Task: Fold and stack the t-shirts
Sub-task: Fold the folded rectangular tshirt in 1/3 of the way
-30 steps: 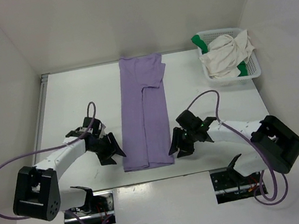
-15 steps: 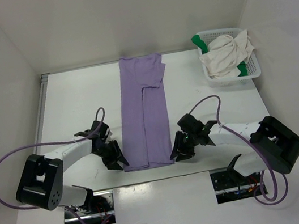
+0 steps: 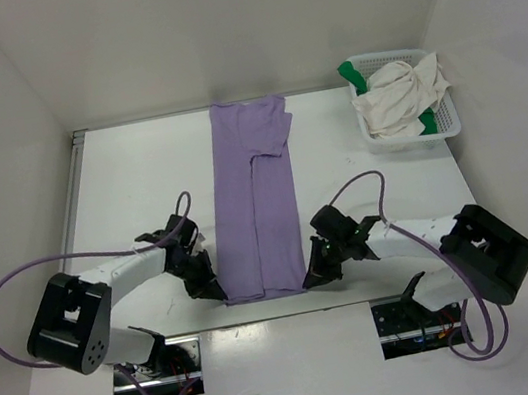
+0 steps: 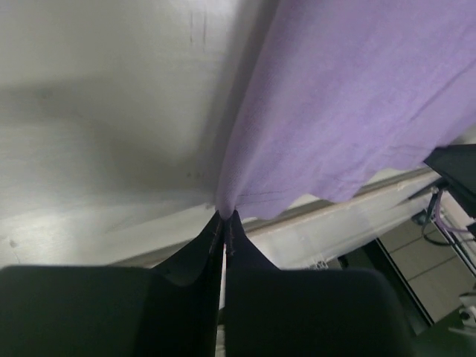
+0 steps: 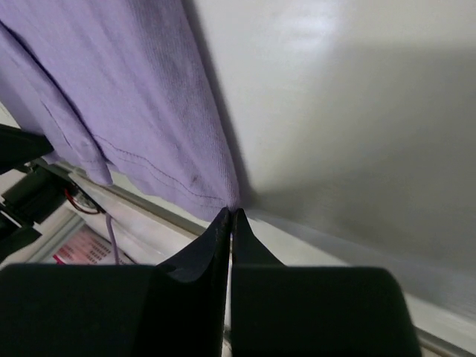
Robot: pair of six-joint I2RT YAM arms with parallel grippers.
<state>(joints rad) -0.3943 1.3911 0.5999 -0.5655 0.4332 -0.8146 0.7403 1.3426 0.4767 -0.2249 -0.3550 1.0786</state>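
**Colours and patterns on the table**
The purple t-shirt [image 3: 254,199] is plain lavender without print, and its hem stitching is the same shade. The table [image 3: 129,179] beneath it is plain white. Right of the purple t-shirt, the basket [image 3: 446,123] is white mesh and holds the plain off-white cream t-shirt [image 3: 399,94] and the bright green t-shirt [image 3: 351,71]. At the purple t-shirt's near corners, the left gripper [image 3: 214,289] and right gripper [image 3: 310,278] are black. The arms [image 3: 119,272] are white and black, with purple cables [image 3: 81,253].
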